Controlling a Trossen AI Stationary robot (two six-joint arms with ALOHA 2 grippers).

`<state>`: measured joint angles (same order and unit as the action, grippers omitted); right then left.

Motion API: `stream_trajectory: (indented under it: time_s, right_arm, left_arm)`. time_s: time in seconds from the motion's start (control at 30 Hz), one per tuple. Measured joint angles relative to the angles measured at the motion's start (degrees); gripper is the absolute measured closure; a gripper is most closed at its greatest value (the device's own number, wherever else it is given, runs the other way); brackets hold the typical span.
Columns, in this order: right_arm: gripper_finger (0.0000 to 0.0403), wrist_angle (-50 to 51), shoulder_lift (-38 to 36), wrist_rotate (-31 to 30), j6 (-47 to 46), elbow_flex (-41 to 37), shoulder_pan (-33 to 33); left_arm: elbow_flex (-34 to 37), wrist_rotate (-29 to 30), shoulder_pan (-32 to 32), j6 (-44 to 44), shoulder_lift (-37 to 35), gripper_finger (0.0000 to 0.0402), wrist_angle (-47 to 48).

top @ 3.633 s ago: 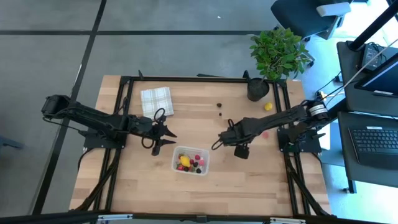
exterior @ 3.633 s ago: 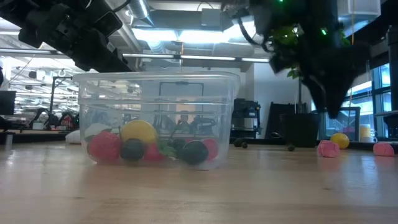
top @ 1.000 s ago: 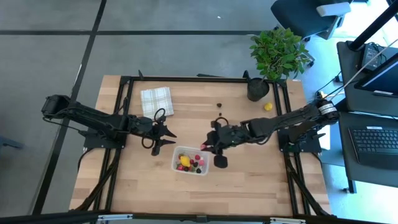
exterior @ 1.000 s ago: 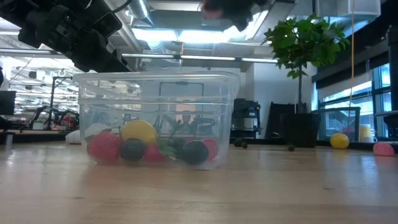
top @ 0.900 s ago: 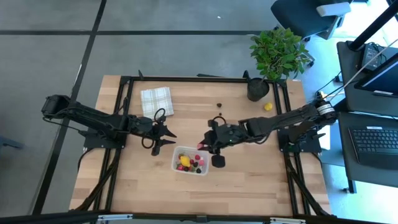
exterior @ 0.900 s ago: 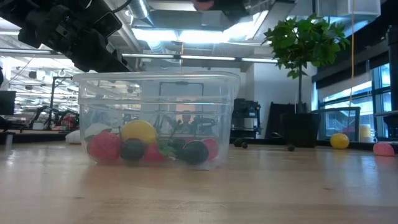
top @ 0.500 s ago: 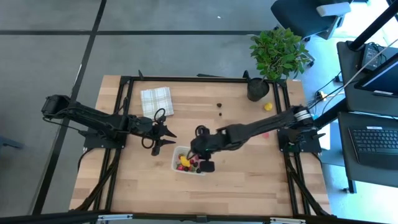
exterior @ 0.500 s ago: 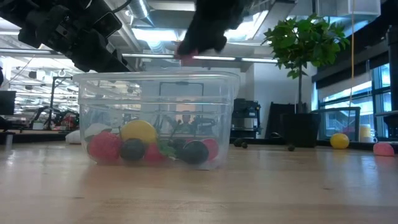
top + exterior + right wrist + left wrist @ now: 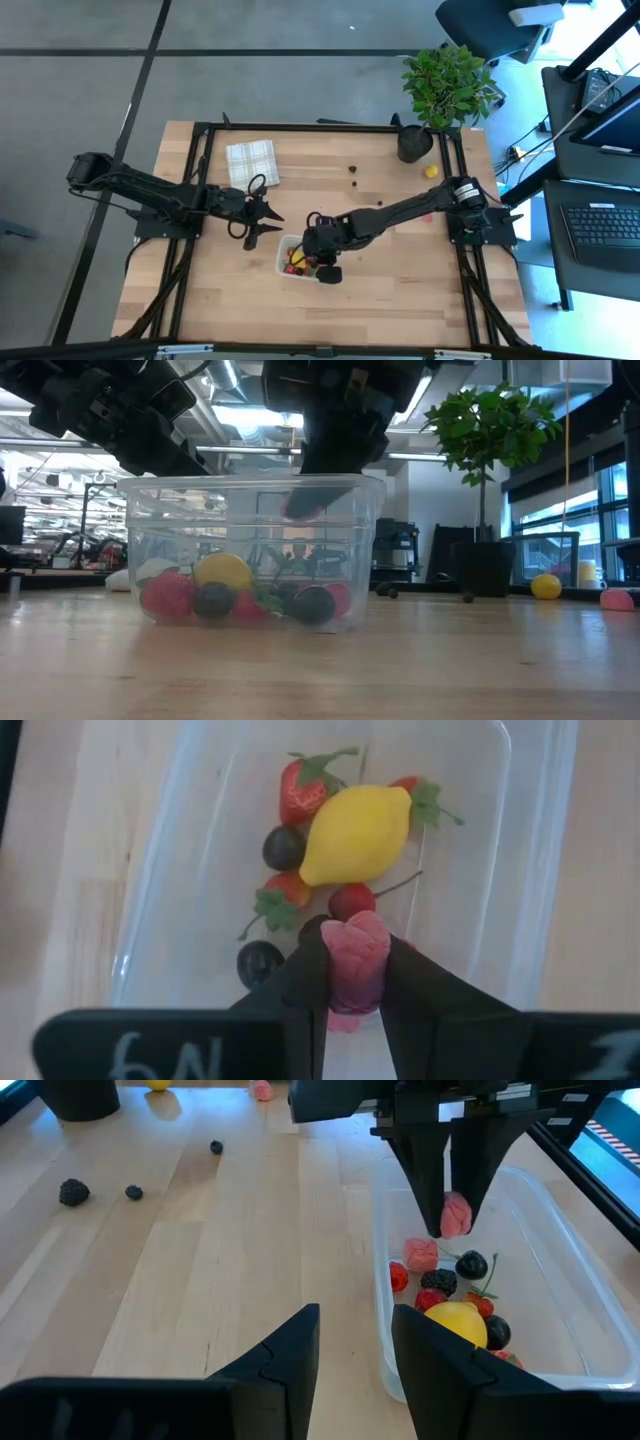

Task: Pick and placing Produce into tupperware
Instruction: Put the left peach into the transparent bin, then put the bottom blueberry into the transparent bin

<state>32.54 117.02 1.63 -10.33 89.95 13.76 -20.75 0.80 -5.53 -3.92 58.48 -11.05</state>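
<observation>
**Pink Berry Held Over the Tub**

While the high view looked straight down, the right end effector (image 9: 318,262) hung over the tupperware (image 9: 283,262) near the middle of the wooden surface (image 9: 400,300), and the left end effector (image 9: 268,222) waited just beside the tub's far-left corner, a checked cloth (image 9: 252,162) and a potted plant (image 9: 446,90) farther back.

Down at surface level, that right end effector (image 9: 305,506) dipped inside the tub's rim (image 9: 250,485), a pink berry (image 9: 300,507) pinched at its tip above the produce (image 9: 222,572) lying on the bottom.

From the left wrist, the left fingers (image 9: 290,1355) stood parted with nothing between them; loose dark berries (image 9: 73,1191) lay well apart on the wood.

From the right wrist, the right fingers (image 9: 305,975) were clamped on the pink berry (image 9: 354,958), with a lemon (image 9: 356,834) and strawberries (image 9: 306,787) below in the tub (image 9: 520,870).
</observation>
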Motion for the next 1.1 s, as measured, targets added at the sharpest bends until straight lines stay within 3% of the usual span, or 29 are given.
stream_trajectory:
  time_s: [0.3, 0.77, 1.03, 1.1]
  right_arm:
    - [0.0312, 0.1, 0.0, 0.0, -0.2, 0.0, 0.0]
    - [0.0176, 4.2, -0.8, 0.0, 0.1, -0.1, 0.0]
    - [0.0158, 13.7, -11.6, -1.0, 7.1, -0.1, -0.8]
    - [0.0157, 17.6, -15.1, -4.1, 7.8, -0.1, -0.8]
  left_arm:
    - [0.0, 0.0, 0.0, 0.0, 0.0, 0.0280, 0.0]
    - [0.0, 0.0, 0.0, 0.0, 0.0, 0.0280, 0.0]
    - [0.0, 0.0, 0.0, -0.2, 0.0, 0.0280, 0.1]
    - [0.0, 0.0, 0.0, -0.2, 0.0, 0.0280, 0.1]
